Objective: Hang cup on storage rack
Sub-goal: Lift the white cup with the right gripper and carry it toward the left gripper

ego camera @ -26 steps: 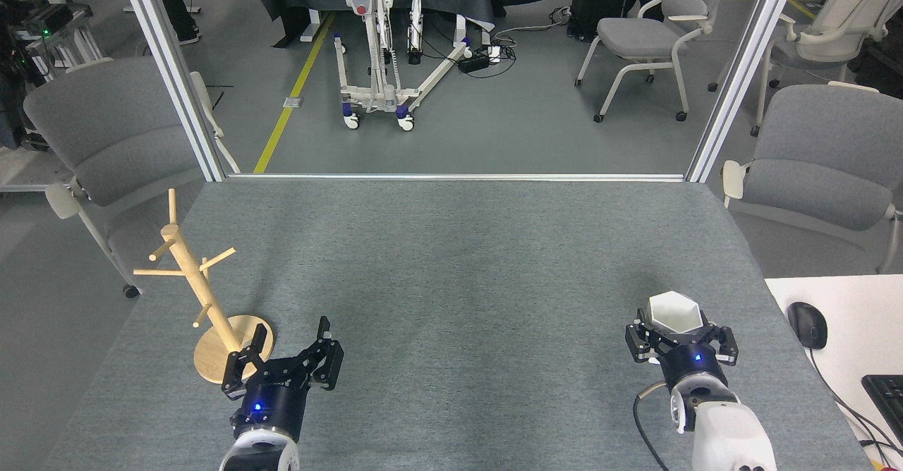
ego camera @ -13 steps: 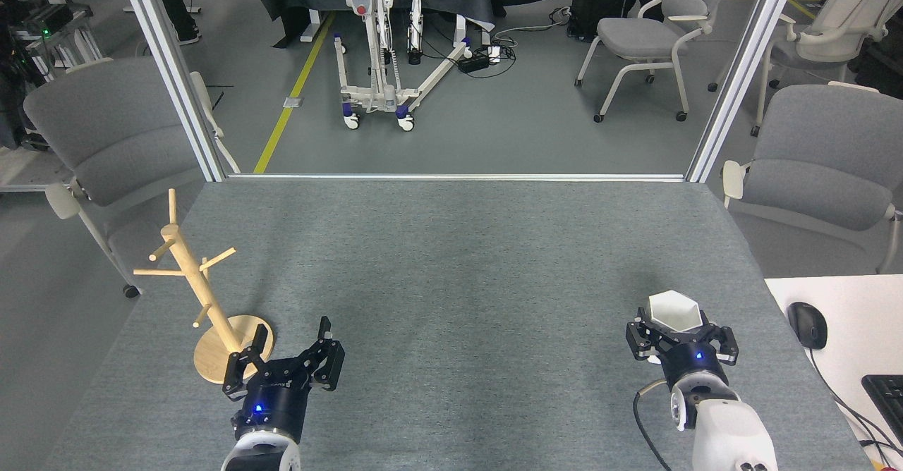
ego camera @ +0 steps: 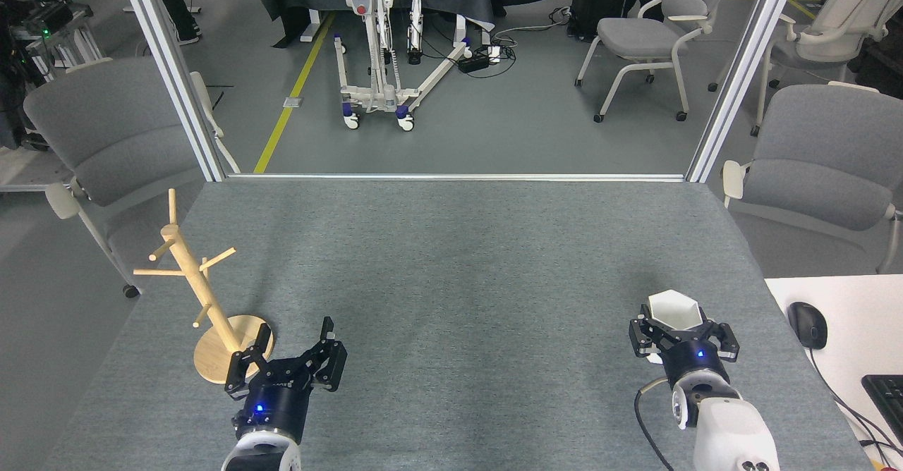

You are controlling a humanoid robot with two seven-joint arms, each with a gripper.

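- Cup [ego camera: 674,309]: white, six-sided rim, sits at the near right of the table, mouth facing up and slightly toward the camera. Long axis close to upright. Handle not visible from here.
- Right gripper [ego camera: 679,335]: black fingers reach up either side of the cup's lower body; whether they actually press on it cannot be told from this angle. Blue light on the wrist.
- Rack [ego camera: 192,278]: wooden post with angled pegs on a round base, far across the table at the near left, well apart from the cup. Post leans up and away to the left in this view.
- Left gripper [ego camera: 295,345]: fingers spread wide, holding nothing, just right of the rack's base.
- Table [ego camera: 451,259]: grey felt-like surface.
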